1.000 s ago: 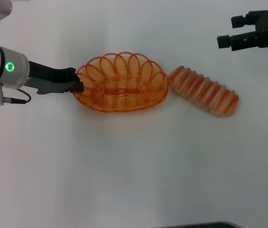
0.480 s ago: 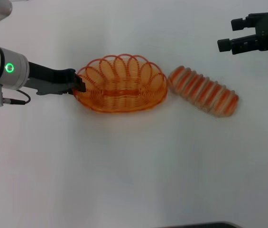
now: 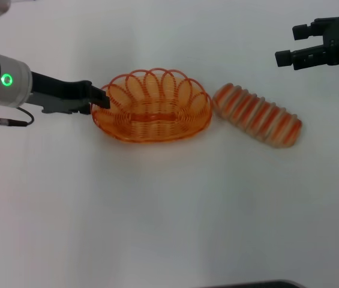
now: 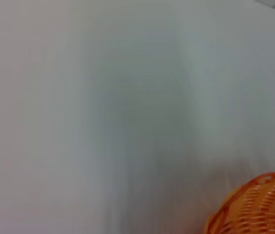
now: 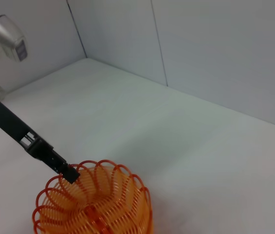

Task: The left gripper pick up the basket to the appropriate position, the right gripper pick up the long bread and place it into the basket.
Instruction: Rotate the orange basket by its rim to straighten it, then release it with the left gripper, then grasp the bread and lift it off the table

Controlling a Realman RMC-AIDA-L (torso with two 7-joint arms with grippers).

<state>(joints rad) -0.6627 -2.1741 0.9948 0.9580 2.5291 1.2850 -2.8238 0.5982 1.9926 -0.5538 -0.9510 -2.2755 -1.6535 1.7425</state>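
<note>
The basket (image 3: 152,113) sits mid-surface toward the far edge, the long bread (image 3: 257,114) touching its right end. The left hand (image 3: 99,98) meets the basket's left rim; its grip cannot be told. The right hand (image 3: 287,43) hovers open, empty, near the far right corner.

I see orange wire basket (image 3: 152,114) upright mid-table, striped bread (image 3: 258,115) lying slantwise just beside its right end

The left gripper (image 5: 69,173) touches the basket (image 5: 94,204) rim on the table (image 5: 186,146).
</note>
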